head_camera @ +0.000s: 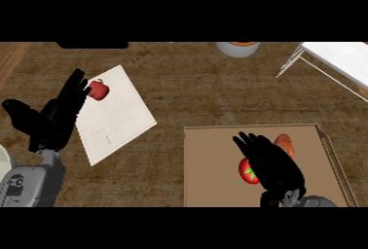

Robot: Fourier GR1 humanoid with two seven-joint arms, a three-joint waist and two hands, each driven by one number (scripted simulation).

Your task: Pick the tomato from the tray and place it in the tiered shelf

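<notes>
Right hand (274, 168), 5 o'clock — fingers (248, 145) spread over tomato (248, 175) on tray (208, 160) | step: pre-grasp | next: curl round it, lift, carry to tiered shelf (339, 56) at 1 o'clock

The tomato (248, 174) lies on the tray (212, 165) at near right, the tiered shelf (338, 56) behind it, a mat (119, 116) at left.

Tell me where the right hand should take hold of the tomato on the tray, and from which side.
Probably across the round body of the tomato, from above: it sits stem-up on the flat tray, with its left side free. The right hand covers its right side, and an orange item lies close behind.
</notes>
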